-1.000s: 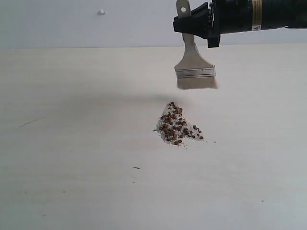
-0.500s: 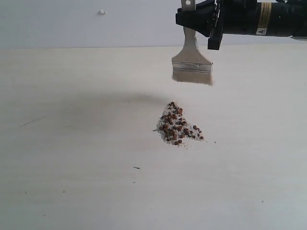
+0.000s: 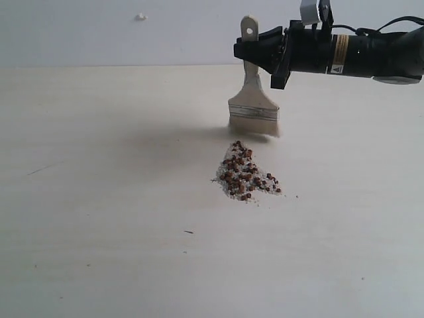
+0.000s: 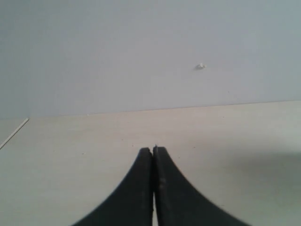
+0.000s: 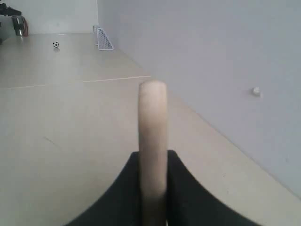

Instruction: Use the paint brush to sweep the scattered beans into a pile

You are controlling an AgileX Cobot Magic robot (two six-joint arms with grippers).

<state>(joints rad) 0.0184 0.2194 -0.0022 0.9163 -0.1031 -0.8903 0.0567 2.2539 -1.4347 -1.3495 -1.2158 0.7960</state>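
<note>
Right gripper [image 3: 252,52]: jaws clamped on the handle of the one paint brush [image 3: 254,109]. The right wrist view confirms this, with the gripper [image 5: 153,188] on both sides of the pale wood handle [image 5: 153,122].

Left gripper [image 4: 153,157]: tips pressed together, nothing between them.

The brush hangs bristles down, with the handle hole on top. Its bristle edge is low over the table [image 3: 99,199]; I cannot tell whether it touches.

One pile [image 3: 242,171] lies just in front of the bristles, below the right gripper. The beans [image 3: 232,177] are reddish-brown, mixed with whitish grains, and too many to count. A few sit loose at the right edge.
</note>
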